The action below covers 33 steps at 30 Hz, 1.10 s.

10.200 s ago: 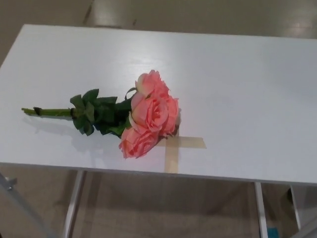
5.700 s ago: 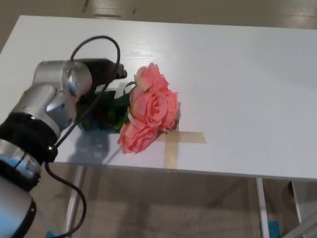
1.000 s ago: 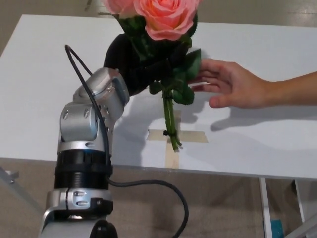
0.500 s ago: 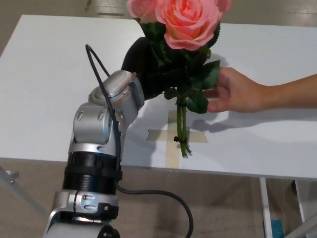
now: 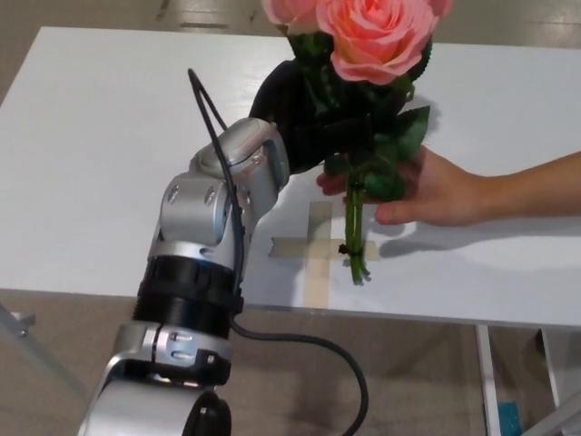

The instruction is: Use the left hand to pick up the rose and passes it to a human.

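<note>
White tabletop (image 5: pixel 109 136) across the frame. Left hand (image 5: pixel 295 113), upper centre, fingers closed around the rose (image 5: pixel 368 109). Held aloft, long axis near vertical: blooms up at the top edge, stem tip down over a tape cross (image 5: pixel 313 250). Person's hand (image 5: pixel 431 191) from the right, touching the leaves. Pickup done; release left.

Left hand (image 5: pixel 304 113) raised above the white surface (image 5: pixel 109 136), black fingers closed around the leafy upper stem of the rose (image 5: pixel 377 41). Pink blooms upright at the top edge, partly cut off; green stem hanging down, lower end over the tape cross (image 5: pixel 318 250). Person's hand (image 5: pixel 427 191) entering from the right, palm just behind the leaves, touching the stem. Silver forearm (image 5: pixel 213 227) with black cable in the foreground.
</note>
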Available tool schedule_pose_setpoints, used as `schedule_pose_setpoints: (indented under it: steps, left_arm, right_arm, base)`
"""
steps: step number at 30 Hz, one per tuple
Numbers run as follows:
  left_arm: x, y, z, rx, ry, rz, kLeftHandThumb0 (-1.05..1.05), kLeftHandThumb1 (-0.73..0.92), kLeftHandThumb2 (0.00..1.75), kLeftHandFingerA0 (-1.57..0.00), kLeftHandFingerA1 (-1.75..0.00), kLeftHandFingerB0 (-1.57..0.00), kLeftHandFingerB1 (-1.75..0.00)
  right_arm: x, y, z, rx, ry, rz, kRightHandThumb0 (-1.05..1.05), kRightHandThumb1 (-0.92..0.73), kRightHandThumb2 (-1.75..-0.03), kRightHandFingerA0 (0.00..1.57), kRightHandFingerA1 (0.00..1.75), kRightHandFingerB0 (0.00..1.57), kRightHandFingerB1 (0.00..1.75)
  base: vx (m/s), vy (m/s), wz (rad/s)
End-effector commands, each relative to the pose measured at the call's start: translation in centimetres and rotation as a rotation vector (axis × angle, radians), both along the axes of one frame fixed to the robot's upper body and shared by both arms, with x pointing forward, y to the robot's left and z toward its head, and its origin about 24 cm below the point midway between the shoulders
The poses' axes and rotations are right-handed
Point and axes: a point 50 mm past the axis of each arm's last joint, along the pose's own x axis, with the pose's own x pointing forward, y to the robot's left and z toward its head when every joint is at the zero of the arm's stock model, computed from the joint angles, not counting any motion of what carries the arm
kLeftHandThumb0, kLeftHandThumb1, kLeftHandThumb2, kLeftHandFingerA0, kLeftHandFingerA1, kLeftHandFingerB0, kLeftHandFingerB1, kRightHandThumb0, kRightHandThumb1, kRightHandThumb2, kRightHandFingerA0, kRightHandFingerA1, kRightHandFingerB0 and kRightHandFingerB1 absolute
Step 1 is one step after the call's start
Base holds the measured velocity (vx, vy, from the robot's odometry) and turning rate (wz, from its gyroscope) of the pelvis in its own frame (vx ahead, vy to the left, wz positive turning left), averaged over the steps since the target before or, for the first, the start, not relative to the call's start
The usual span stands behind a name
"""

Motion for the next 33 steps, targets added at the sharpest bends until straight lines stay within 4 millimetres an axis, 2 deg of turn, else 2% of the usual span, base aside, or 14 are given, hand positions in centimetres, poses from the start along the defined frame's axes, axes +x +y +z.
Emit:
schedule_pose_setpoints:
  steps: [1, 2, 12, 17, 27, 28, 29, 30, 31, 32, 33]
  left_arm:
    - [-0.7, -4.0, 1.4, -0.092, -0.027, -0.070, -0.13, 0.83, 0.69, -0.91, -1.43, -0.82, -0.94]
    - [-0.7, -4.2, 1.5, -0.086, -0.030, -0.071, -0.13, 0.82, 0.69, -0.92, -1.44, -0.82, -0.94]
    - [-1.0, -5.3, 2.1, -0.091, -0.048, -0.084, -0.13, 0.82, 0.69, -0.91, -1.46, -0.82, -0.92]
    - [-1.3, -6.0, 1.8, -0.108, -0.042, -0.101, -0.13, 0.82, 0.69, -0.93, -1.46, -0.81, -0.95]
    - [-1.4, -6.0, 1.1, -0.104, -0.014, -0.108, -0.14, 0.83, 0.69, -0.88, -1.44, -0.81, -0.96]
    - [-1.4, -5.7, 1.0, -0.089, -0.028, -0.116, -0.16, 0.83, 0.66, -0.90, -1.29, -0.88, -0.77]
    - [-1.3, -5.6, 1.0, -0.074, -0.036, -0.128, -0.24, 0.77, 0.63, -0.97, -0.76, -0.81, -0.48]
    - [-1.3, -5.4, 1.0, -0.055, -0.046, -0.146, -0.24, 0.77, 0.63, -0.97, -0.76, -0.81, -0.48]
    - [-1.2, -5.1, 0.9, 0.011, -0.054, -0.230, -0.51, 0.50, 0.74, -0.27, -0.44, -0.06, -0.29]
    - [-1.2, -5.0, 0.8, 0.040, -0.056, -0.266, -0.51, 0.50, 0.74, -0.27, -0.44, -0.06, -0.29]
    - [-1.0, -4.4, 0.7, 0.114, -0.070, -0.338, -0.70, 0.44, 0.77, 0.00, -0.07, 0.00, -0.08]
  right_arm:
    - [-0.3, 0.2, -0.2, 0.002, 0.020, 0.004, -0.38, -0.64, -0.59, 0.72, 0.47, 0.58, 0.42]
    - [-0.3, 0.2, -0.2, 0.003, 0.020, 0.004, -0.41, -0.59, -0.61, 0.71, 0.49, 0.56, 0.43]
    - [-0.2, 0.1, -0.2, 0.000, 0.021, 0.011, -0.42, -0.60, -0.61, 0.71, 0.49, 0.56, 0.43]
    - [-0.1, 0.2, -0.1, 0.002, 0.021, 0.012, -0.42, -0.60, -0.61, 0.71, 0.49, 0.56, 0.43]
    - [0.1, 0.2, -0.1, 0.003, 0.020, 0.018, -0.42, -0.60, -0.61, 0.70, 0.49, 0.58, 0.43]
    - [0.1, 0.2, -0.1, 0.002, 0.021, 0.019, -0.42, -0.60, -0.61, 0.70, 0.49, 0.57, 0.43]
    - [0.1, 0.2, -0.1, 0.002, 0.022, 0.019, -0.41, -0.60, -0.61, 0.70, 0.48, 0.57, 0.43]
    - [0.1, 0.3, -0.1, 0.003, 0.023, 0.020, -0.41, -0.60, -0.61, 0.70, 0.48, 0.57, 0.43]
    - [0.0, 0.2, -0.1, 0.003, 0.024, 0.021, -0.41, -0.60, -0.61, 0.70, 0.49, 0.57, 0.43]
    - [-0.1, 0.2, -0.1, 0.003, 0.025, 0.021, -0.41, -0.60, -0.61, 0.70, 0.49, 0.57, 0.43]
    - [-0.1, 0.2, -0.1, 0.003, 0.026, 0.021, -0.41, -0.60, -0.61, 0.70, 0.49, 0.57, 0.43]
  base:
    - [0.00, 0.000, 0.00]
    - [0.00, 0.000, 0.00]
    - [0.00, 0.000, 0.00]
    - [0.00, 0.000, 0.00]
    - [0.00, 0.000, 0.00]
    - [0.00, 0.000, 0.00]
    - [0.00, 0.000, 0.00]
    - [0.00, 0.000, 0.00]
    - [0.00, 0.000, 0.00]
    - [0.00, 0.000, 0.00]
    - [0.00, 0.000, 0.00]
